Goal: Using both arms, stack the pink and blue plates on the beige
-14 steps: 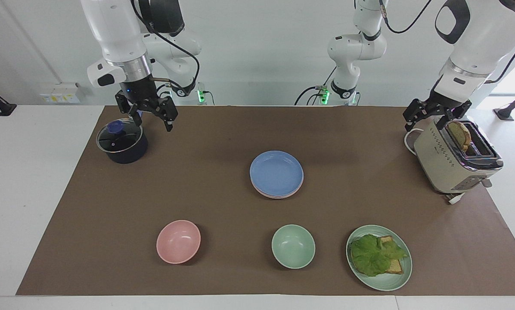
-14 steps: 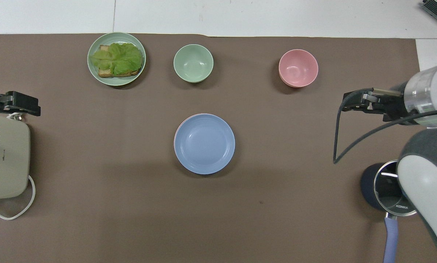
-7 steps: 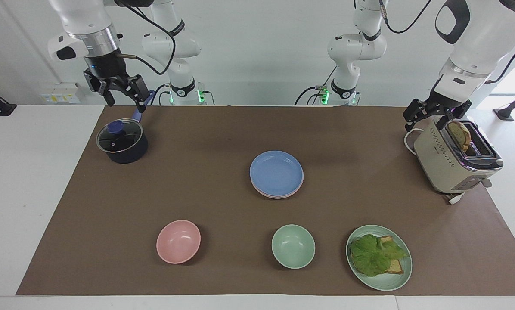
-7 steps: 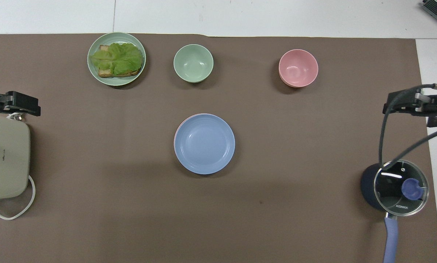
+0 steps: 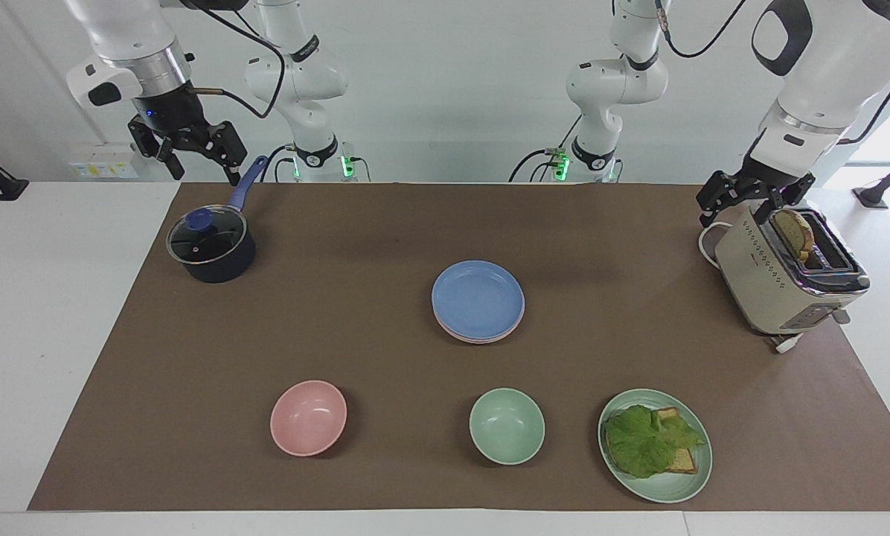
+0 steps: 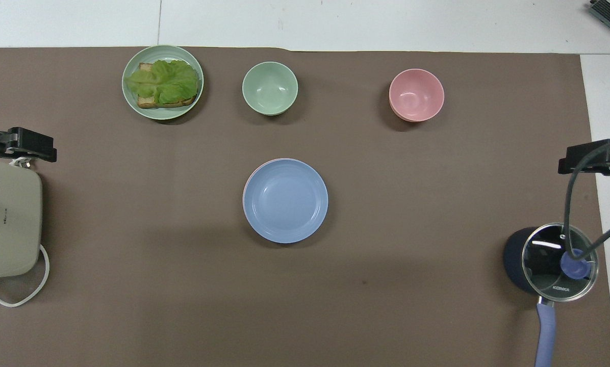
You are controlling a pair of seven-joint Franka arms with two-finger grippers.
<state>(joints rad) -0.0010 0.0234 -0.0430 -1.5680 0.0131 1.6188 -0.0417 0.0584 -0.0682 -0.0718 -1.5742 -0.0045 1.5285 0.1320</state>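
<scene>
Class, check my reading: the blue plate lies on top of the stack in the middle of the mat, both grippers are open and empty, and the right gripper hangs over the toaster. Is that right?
One detail is wrong. The right gripper hangs by the pot, not the toaster; the left gripper is the one at the toaster, as the facing view shows. The blue plate does top the stack, and both grippers are open and empty.
</scene>
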